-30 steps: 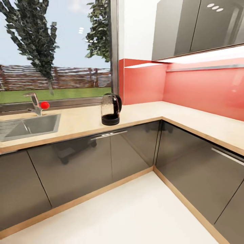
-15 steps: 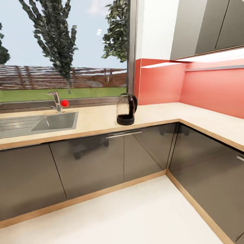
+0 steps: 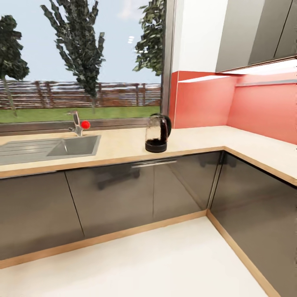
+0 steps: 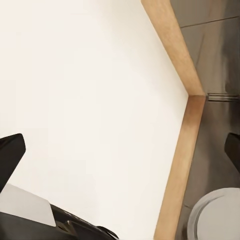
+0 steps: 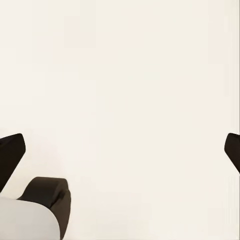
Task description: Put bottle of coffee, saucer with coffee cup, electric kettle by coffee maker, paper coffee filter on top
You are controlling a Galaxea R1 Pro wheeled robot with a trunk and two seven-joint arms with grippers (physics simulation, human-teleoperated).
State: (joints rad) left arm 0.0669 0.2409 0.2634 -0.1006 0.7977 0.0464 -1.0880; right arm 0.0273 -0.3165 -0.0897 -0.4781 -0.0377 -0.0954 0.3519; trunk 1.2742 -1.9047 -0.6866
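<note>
The electric kettle [image 3: 157,134], clear glass with a black base, lid and loop handle, stands upright on the kitchen countertop [image 3: 123,146] near the window's right end, just short of the counter's corner. In the left wrist view my left gripper [image 4: 120,155] is open, its black fingertips [image 4: 11,152] wide apart over the white floor beside the cabinet plinth. In the right wrist view my right gripper [image 5: 120,155] is also open, with its fingertips [image 5: 10,150] spread over bare floor and nothing between them.
An inset steel sink [image 3: 49,147] with a tap and red knob [image 3: 85,124] lies left of the kettle. Dark grey cabinet fronts [image 3: 123,189] run under the L-shaped counter, which turns along the red wall [image 3: 264,107] at right. White floor [image 3: 156,260] lies in front.
The whole head picture has slid rightward as the camera turned left: more of the sink and window shows, less of the right counter run. The kettle itself has not moved.
</note>
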